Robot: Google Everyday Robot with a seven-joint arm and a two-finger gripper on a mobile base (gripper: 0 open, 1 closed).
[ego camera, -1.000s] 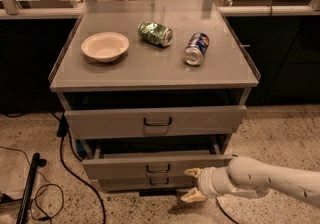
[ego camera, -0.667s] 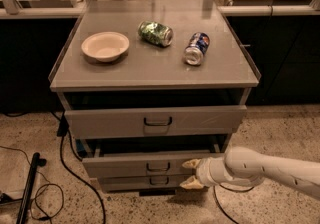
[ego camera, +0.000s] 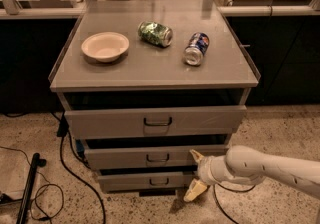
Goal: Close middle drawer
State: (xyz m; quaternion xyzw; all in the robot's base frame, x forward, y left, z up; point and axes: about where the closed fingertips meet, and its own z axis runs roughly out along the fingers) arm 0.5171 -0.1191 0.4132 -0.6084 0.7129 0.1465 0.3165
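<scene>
The grey cabinet (ego camera: 150,75) has three drawer fronts. The middle drawer (ego camera: 125,158) has a small dark loop handle (ego camera: 157,157) and stands slightly out, with a dark gap above it. My gripper (ego camera: 195,173) is at the right end of its front panel, low on the cabinet, on a white arm (ego camera: 260,165) coming from the right. Its fingers are spread open and hold nothing. The upper fingertip (ego camera: 195,155) is against the middle drawer's front. The lower fingertip (ego camera: 192,191) is in front of the bottom drawer (ego camera: 130,182).
The wide top drawer (ego camera: 110,120) is pulled out a little. On the cabinet top lie a white bowl (ego camera: 105,46), a green can (ego camera: 155,33) and a blue can (ego camera: 196,48). Black cables (ego camera: 65,163) and a dark pole (ego camera: 27,188) lie on the floor at left.
My gripper has moved in toward the cabinet, reaching the middle drawer's front. The middle drawer has slid inward and sticks out less than before.
</scene>
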